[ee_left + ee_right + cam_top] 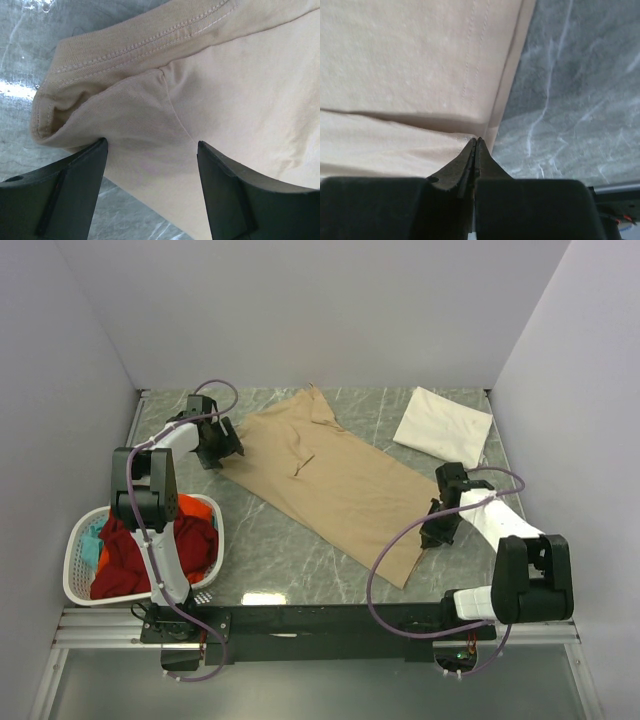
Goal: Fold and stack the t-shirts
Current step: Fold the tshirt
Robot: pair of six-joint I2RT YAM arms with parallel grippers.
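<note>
White laundry basket (72, 562) at eight o'clock holds red, orange and teal t-shirts (130, 560); tan t-shirt (330, 480) lies flat mid-tabletop (270, 550), long axis eleven to five o'clock, collar toward eleven; cream t-shirt (442, 422) sits folded at one o'clock; left fingers (65, 195) open astride the tan sleeve; right fingers (460, 170) shut at the tan hem.

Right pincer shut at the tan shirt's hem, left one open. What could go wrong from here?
1. The right pincer is shut at the very edge of the hem of the tan t-shirt; it may hold little or no cloth and slip on lifting.
2. The left pincer stands open over the sleeve, gripping nothing; a pull from the right alone would likely drag and bunch the shirt.
</note>
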